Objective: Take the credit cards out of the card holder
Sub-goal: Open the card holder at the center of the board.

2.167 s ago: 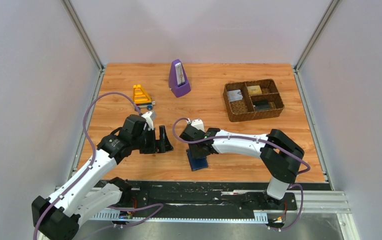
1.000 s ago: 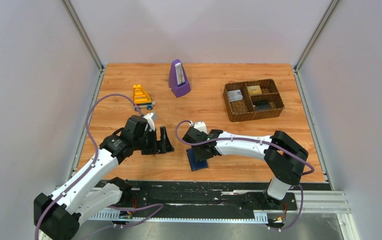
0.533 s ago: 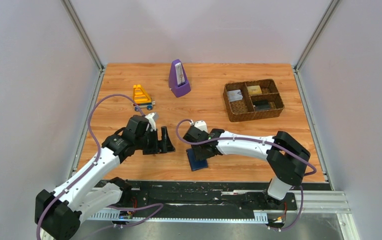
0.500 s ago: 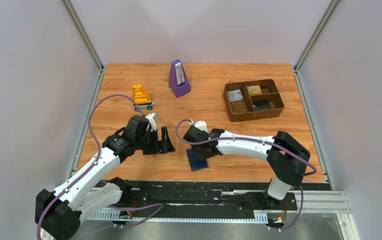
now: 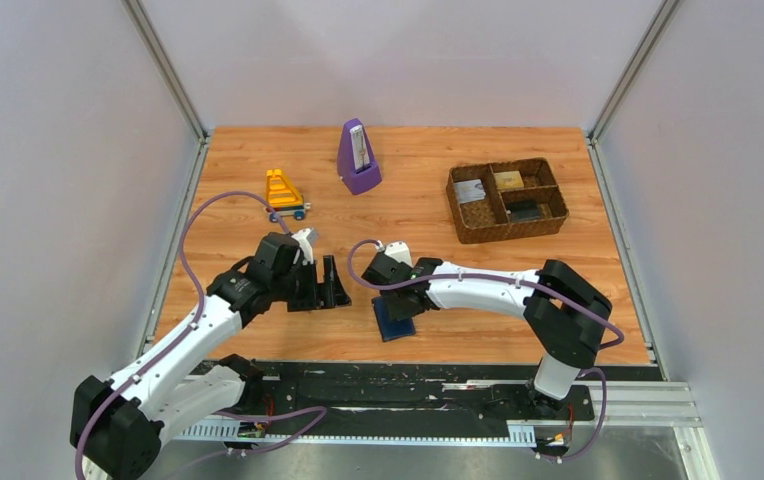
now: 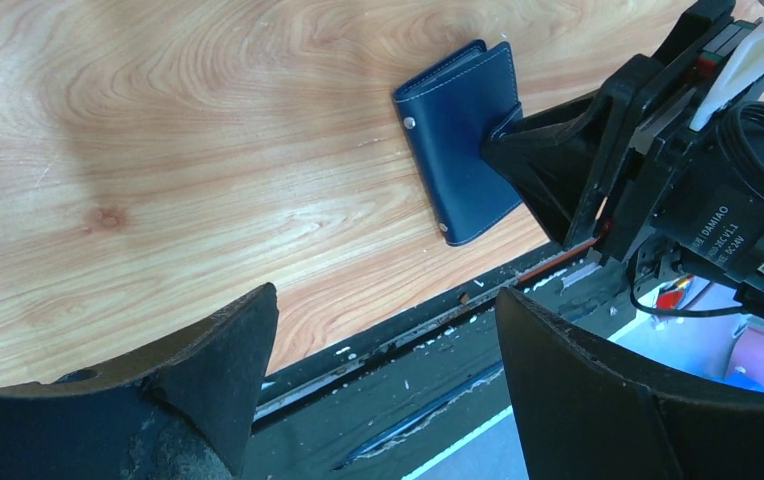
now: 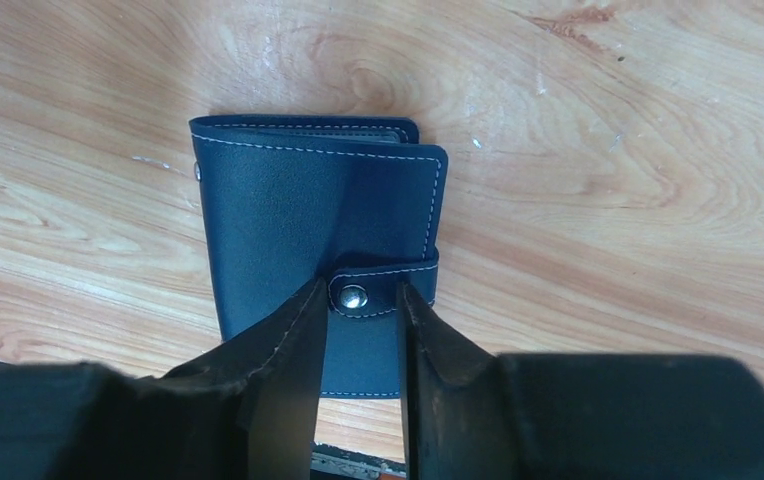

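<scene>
Closed card holder (image 5: pixel 394 320) lies low centre of the top view, near the worktop's (image 5: pixel 428 180) front edge, with the right pincer (image 7: pixel 362 288) narrowed astride its snap strap (image 7: pixel 418 276) and the left pincer (image 6: pixel 383 295) spread wide beside it.

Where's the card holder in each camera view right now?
Top external: card holder near the table's front edge, centre, at the right tool.
Left wrist: card holder upper middle, right tool at its right edge.
Right wrist: card holder centre, its snap strap between the tool's jaws.
Shared landmark: the right tool at the holder's strap.
</scene>
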`<move>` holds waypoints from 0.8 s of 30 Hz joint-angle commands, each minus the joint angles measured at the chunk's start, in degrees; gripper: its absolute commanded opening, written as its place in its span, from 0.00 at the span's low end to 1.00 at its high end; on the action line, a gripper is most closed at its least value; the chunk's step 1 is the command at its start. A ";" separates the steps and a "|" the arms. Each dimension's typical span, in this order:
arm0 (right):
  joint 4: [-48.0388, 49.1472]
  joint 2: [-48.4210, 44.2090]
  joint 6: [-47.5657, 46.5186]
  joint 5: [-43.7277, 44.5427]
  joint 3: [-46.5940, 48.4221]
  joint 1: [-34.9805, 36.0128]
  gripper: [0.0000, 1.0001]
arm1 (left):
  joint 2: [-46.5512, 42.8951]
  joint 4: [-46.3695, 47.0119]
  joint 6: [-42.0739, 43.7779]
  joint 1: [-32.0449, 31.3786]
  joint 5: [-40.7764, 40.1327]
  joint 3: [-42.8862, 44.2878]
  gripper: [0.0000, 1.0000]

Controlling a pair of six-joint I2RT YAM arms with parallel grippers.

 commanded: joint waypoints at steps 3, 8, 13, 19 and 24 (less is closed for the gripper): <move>2.45 2.77 0.12 1.02 -1.65 0.25 0.19 | 0.13 2.43 -0.90 0.16 0.83 -0.53 0.88; 3.31 1.76 -0.11 0.43 -1.76 0.26 0.07 | 0.32 2.72 -0.96 0.12 0.81 -0.70 0.87; 6.81 -0.79 -1.59 -1.70 -2.80 0.24 0.00 | 0.57 4.40 -1.87 -0.11 1.52 -2.21 0.86; 16.31 -5.09 -6.22 -4.51 -7.37 0.25 0.00 | 1.77 6.69 -3.15 -1.72 1.54 -3.37 0.81; 22.75 -8.06 -8.74 -8.08 -10.47 0.18 0.00 | 4.63 10.37 -4.01 -3.26 2.02 -4.47 0.78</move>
